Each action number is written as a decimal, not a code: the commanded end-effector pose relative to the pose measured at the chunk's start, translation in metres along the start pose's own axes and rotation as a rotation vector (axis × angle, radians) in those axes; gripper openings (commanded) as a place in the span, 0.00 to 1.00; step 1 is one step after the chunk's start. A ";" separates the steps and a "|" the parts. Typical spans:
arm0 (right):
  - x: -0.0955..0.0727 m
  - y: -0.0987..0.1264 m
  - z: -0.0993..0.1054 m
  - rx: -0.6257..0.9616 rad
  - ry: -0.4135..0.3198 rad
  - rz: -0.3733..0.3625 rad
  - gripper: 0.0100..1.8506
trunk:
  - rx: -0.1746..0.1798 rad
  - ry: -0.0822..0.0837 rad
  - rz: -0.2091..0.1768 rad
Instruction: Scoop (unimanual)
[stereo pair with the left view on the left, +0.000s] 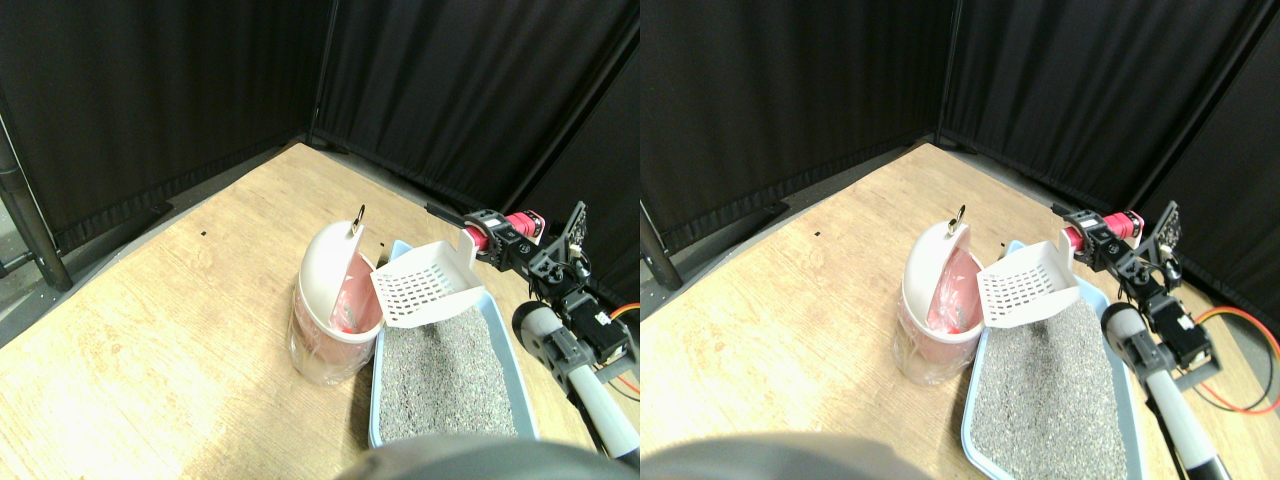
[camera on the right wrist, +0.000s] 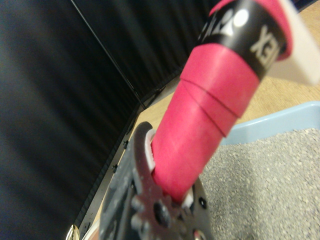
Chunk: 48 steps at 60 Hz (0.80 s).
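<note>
A white slotted scoop (stereo pair with the left view on the left: 425, 285) hangs tilted over the far end of the litter tray (stereo pair with the left view on the left: 378, 400), its front edge close to the bin's opening. Its red wrapped handle (stereo pair with the left view on the left: 478, 238) runs back into my right gripper (stereo pair with the left view on the left: 505, 235), which is shut on it. The wrist view shows the same red handle (camera on the right wrist: 200, 120) clamped in the dark jaw frame of the gripper (camera on the right wrist: 167, 192). Grey litter (stereo pair with the left view on the left: 445, 370) fills the pale blue tray, and the litter (camera on the right wrist: 270, 185) also lies below the handle in the wrist view. Whether the scoop holds anything is hidden.
A white swing-lid bin (stereo pair with the left view on the left: 325, 290) with a pink liner stands against the tray's left side. Black curtains (stereo pair with the left view on the left: 200, 80) close off the wooden table (stereo pair with the left view on the left: 150, 330). An orange cable (stereo pair with the left view on the left: 625, 312) lies at the right, and a metal pole (stereo pair with the left view on the left: 35, 230) stands at the far left.
</note>
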 end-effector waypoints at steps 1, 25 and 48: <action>-0.001 -0.012 -0.003 0.022 -0.050 -0.041 0.11 | 0.015 0.018 0.011; -0.027 -0.046 -0.039 0.238 -0.157 -0.143 0.02 | 0.055 0.031 -0.054; -0.055 -0.070 -0.071 0.371 -0.251 -0.250 0.02 | 0.099 0.040 -0.134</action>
